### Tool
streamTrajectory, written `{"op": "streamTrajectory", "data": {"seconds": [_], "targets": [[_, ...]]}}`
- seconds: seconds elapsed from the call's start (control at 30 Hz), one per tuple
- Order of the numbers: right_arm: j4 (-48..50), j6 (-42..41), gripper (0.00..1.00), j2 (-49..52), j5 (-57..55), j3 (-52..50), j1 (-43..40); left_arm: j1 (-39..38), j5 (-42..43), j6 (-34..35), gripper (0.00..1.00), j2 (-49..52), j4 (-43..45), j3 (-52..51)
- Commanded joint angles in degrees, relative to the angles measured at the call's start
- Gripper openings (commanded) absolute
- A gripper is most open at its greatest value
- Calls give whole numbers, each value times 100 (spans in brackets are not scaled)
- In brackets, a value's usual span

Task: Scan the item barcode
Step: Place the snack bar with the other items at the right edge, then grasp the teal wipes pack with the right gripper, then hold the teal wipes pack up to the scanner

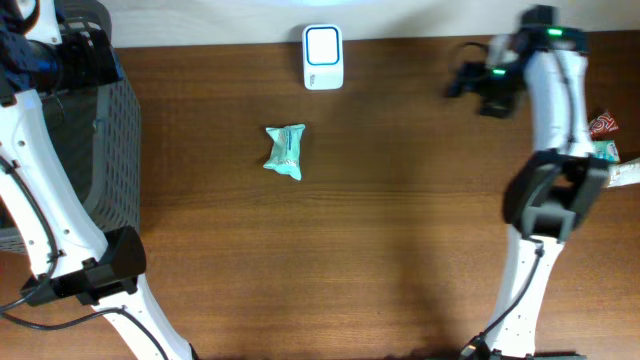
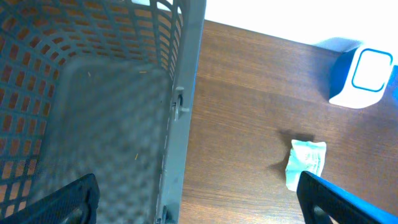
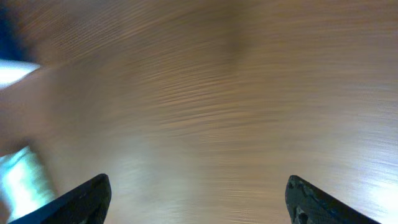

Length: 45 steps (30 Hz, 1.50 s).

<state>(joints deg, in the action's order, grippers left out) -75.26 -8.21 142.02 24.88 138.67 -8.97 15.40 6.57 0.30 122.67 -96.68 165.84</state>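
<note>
teal packet point(image 1: 285, 151) sits mid tabletop, near the white scanner point(image 1: 323, 57) at the back edge. right gripper point(image 3: 199, 200) is spread wide with nothing in it, well apart toward the back right corner. left gripper point(image 2: 199, 202) is spread wide too, over the basket point(image 2: 186, 93) rim.

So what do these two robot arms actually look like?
Both are slim white tubes linked by chunky black joints. The left arm has thin black cables running alongside. The right arm shows small green lights near its wrist. Each ends in two black, wedge-shaped fingers.
</note>
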Motion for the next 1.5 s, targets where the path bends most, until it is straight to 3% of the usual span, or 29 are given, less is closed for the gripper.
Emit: {"op": "streamTrajectory", "data": {"seconds": [0.0, 0.17, 0.3, 0.53, 0.57, 0.6, 0.63, 0.73, 0.8, 0.83, 0.93, 1.13, 1.23, 1.27, 1.47], "targets": [[251, 201, 86, -81, 723, -81, 1062, 15, -42, 35, 99, -162, -2, -7], [1440, -841, 82, -70, -804, -863, 2756, 15, -42, 37, 99, -162, -2, -7], [2131, -1167, 79, -63, -835, -1156, 3403, 15, -42, 35, 99, -162, -2, -7], [2500, -2129, 79, 81, -2566, -1189, 4341, 15, -42, 35, 99, -162, -2, -7], [2492, -2186, 76, 166, -2562, -1202, 4389, 15, -42, 35, 99, -162, -2, -7], [2470, -2334, 59, 216, -2557, -1252, 4441, 15, -42, 35, 99, -162, -2, -7], [2472, -2365, 53, 216, -2557, -1257, 4461, 15, -42, 35, 99, -162, -2, -7], [2546, -2361, 22, 214, -2562, -1255, 4483, 15, -42, 37, 99, -162, -2, -7], [2511, -2361, 22, 214, -2557, -1257, 4402, 15, -42, 37, 99, -162, -2, -7], [2476, -2361, 34, 214, -2559, -1257, 4369, 15, -42, 35, 99, -162, -2, -7], [2450, -2120, 47, 216, -2555, -1403, 4352, 15, -42, 35, 99, -162, -2, -7], [2651, -2120, 48, 216, -2538, -1644, 4468, 15, -42, 35, 99, -162, -2, -7], [2739, -2083, 8, 201, -2544, -1604, 4439, 15, -42, 35, 99, -162, -2, -7], [2728, -1878, 4, 181, -2557, -1414, 4365, 15, -42, 35, 99, -162, -2, -7], [2811, -1421, 4, 17, -3222, 201, 3521, 15, -42, 35, 99, -162, -2, -7]]}}
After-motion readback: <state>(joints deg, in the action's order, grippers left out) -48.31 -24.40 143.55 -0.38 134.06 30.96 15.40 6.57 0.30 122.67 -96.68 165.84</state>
